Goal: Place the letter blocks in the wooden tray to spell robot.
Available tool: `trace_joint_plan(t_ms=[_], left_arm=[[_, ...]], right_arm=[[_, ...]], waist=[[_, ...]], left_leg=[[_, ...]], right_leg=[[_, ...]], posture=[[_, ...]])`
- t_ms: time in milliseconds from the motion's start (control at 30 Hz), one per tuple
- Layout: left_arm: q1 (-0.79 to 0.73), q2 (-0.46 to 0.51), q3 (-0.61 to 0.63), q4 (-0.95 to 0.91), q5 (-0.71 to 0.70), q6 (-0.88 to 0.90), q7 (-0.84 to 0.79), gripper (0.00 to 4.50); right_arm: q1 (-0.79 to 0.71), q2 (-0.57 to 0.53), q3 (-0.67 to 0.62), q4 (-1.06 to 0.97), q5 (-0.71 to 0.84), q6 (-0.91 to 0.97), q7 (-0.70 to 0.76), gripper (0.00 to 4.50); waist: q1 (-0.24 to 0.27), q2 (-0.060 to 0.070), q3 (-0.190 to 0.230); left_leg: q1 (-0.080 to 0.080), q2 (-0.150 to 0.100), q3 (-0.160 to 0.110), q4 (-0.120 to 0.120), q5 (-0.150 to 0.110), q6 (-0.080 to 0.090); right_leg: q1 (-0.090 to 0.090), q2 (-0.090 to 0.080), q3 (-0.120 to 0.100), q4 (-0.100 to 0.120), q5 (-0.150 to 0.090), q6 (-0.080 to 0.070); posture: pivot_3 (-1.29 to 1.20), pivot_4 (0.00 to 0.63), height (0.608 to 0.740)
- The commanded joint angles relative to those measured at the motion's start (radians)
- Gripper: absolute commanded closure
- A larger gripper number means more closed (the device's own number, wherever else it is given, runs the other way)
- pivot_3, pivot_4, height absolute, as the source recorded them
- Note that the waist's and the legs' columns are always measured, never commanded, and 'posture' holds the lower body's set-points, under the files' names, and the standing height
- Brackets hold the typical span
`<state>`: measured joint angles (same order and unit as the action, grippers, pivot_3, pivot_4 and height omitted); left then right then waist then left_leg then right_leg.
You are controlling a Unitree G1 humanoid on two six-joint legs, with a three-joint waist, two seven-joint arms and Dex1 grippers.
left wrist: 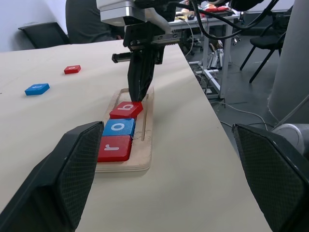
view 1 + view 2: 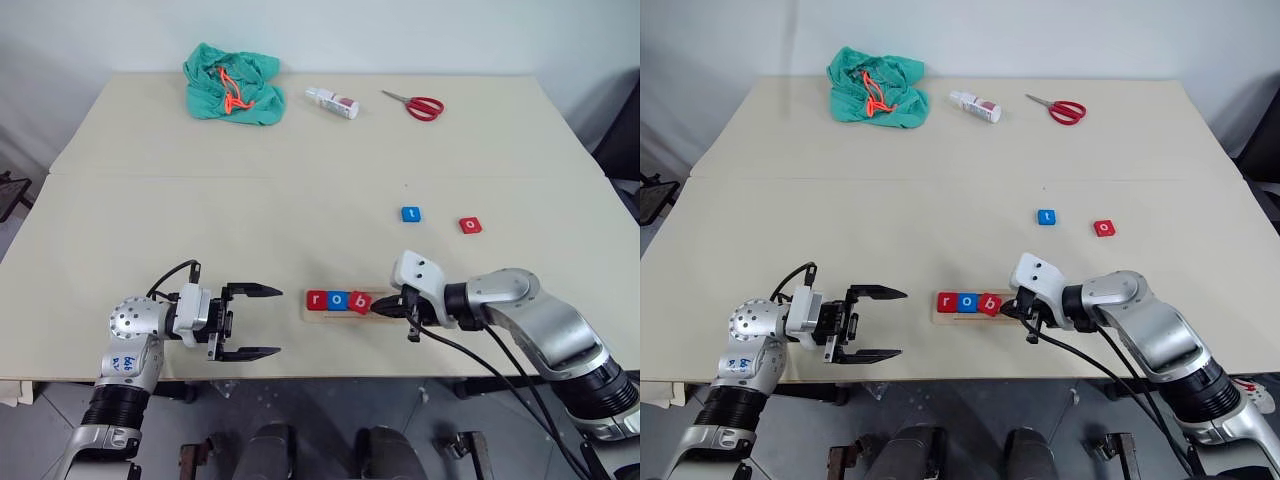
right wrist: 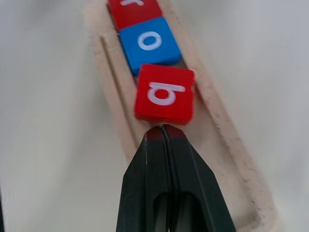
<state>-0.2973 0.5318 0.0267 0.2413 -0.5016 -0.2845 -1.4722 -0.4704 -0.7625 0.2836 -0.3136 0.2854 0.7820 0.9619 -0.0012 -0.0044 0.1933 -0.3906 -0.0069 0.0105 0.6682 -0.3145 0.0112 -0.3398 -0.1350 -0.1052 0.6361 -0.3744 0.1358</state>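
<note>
Near the front edge of the table, about midway along it, lies the wooden tray with three letter blocks in it: a red r, a blue o and a red b in a row. The b block sits slightly skewed against the o. The right gripper has its two black fingers pressed together, holding nothing, with their tips at the edge of the b block inside the tray. The left gripper hovers just left of the tray, level, its fingers spread wide apart and empty. Further back toward the right side of the table, a blue t block and a red o block lie near each other, well apart from the tray. Along the back edge sit a green cloth, a small white bottle and red-handled scissors.
</note>
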Motion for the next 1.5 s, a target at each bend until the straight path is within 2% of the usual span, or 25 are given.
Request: trace_joint_plan(t_ms=[33,333,667,767,867,967,1033,1133,1200,1400,1433,1500], left_arm=[[-0.008,0.003,0.010,-0.011,0.002,-0.014,0.000,0.00],[-0.018,0.000,0.010,0.000,0.005,-0.019,-0.002,0.00],[-0.022,0.001,0.011,0.003,0.005,-0.020,-0.006,0.00],[-0.025,0.001,0.012,0.009,0.003,-0.018,-0.010,0.00],[-0.028,0.006,0.017,0.023,0.002,-0.019,-0.017,0.00],[-0.032,0.010,0.023,0.037,0.001,-0.022,-0.024,0.00],[-0.035,0.012,0.026,0.046,0.000,-0.025,-0.030,0.00],[-0.050,0.011,0.028,0.065,0.002,-0.026,-0.037,0.00],[-0.060,0.008,0.027,0.079,0.004,-0.029,-0.041,0.00],[-0.098,0.001,0.023,0.131,0.003,-0.039,-0.064,0.00],[-0.104,0.000,0.022,0.139,0.001,-0.040,-0.068,0.00],[-0.115,0.000,0.022,0.152,-0.003,-0.036,-0.077,0.00]], right_arm=[[-0.021,0.013,-0.026,-0.012,-0.003,-0.031,-0.010,4.49],[-0.018,0.055,-0.049,-0.014,0.008,-0.042,-0.027,4.49],[-0.005,0.019,-0.106,-0.056,0.041,-0.021,-0.014,4.49],[0.033,0.009,-0.170,-0.046,0.067,-0.062,-0.005,4.49],[0.098,0.019,-0.300,-0.008,0.099,-0.121,-0.027,4.49],[0.156,0.059,-0.429,0.030,0.118,-0.143,-0.114,4.49],[0.190,0.070,-0.470,0.041,0.106,-0.155,-0.159,4.49],[0.290,0.131,-0.572,0.005,0.103,-0.159,-0.278,3.90],[0.358,0.163,-0.615,-0.032,0.099,-0.162,-0.334,3.23],[0.455,0.247,-0.689,-0.114,0.105,-0.175,-0.470,1.07],[0.467,0.257,-0.701,-0.125,0.108,-0.173,-0.488,0.47],[0.502,0.286,-0.736,-0.140,0.105,-0.180,-0.530,0.26]], waist=[[0.000,0.000,0.000],[0.000,0.000,0.000],[0.000,0.000,0.000],[0.001,0.000,0.000],[0.004,0.000,0.000],[0.003,0.000,0.000],[0.002,0.000,0.000],[0.004,0.000,0.000],[0.007,0.000,0.000],[0.000,0.000,0.000],[0.000,0.000,0.000],[0.000,0.000,0.000]], left_leg=[[0.000,0.000,0.000,0.000,0.000,0.000],[0.000,0.000,0.000,0.000,0.000,0.000],[0.000,0.000,0.000,0.000,0.000,0.000],[0.000,0.000,0.000,0.000,0.000,0.000],[0.000,0.000,0.000,0.000,0.000,0.000],[0.000,0.000,0.000,0.000,0.000,0.000],[0.000,0.000,0.000,0.000,0.000,0.000],[0.000,0.000,0.000,-0.001,0.000,0.000],[0.000,0.000,0.000,-0.001,0.000,0.000],[0.001,0.000,0.002,-0.001,0.000,0.000],[0.001,0.000,0.002,-0.001,0.000,0.000],[0.002,0.000,0.003,-0.002,0.000,0.000]], right_leg=[[0.000,0.000,0.000,0.000,0.000,0.000],[0.000,0.000,0.000,0.000,0.000,0.000],[0.000,0.000,0.000,0.000,0.000,0.000],[0.000,0.000,0.000,0.000,0.000,0.000],[0.000,0.000,0.000,0.000,0.000,0.000],[0.000,0.000,0.000,0.000,0.000,0.000],[0.000,0.000,0.000,0.000,0.000,0.000],[0.000,0.000,0.000,0.000,0.000,0.000],[0.000,0.000,0.000,0.001,0.000,0.000],[0.000,0.000,0.001,0.001,0.000,0.000],[0.000,0.000,0.001,0.001,0.000,0.000],[0.000,0.001,0.002,0.001,0.000,0.000]], posture=[[0.00,0.150,0.740],[0.00,0.150,0.740],[0.00,0.150,0.740],[0.00,0.150,0.740],[0.00,0.150,0.740],[0.00,0.150,0.740],[0.00,0.150,0.740],[0.00,0.150,0.740],[0.00,0.150,0.740],[0.00,0.150,0.740],[0.00,0.150,0.740],[0.00,0.150,0.740]])
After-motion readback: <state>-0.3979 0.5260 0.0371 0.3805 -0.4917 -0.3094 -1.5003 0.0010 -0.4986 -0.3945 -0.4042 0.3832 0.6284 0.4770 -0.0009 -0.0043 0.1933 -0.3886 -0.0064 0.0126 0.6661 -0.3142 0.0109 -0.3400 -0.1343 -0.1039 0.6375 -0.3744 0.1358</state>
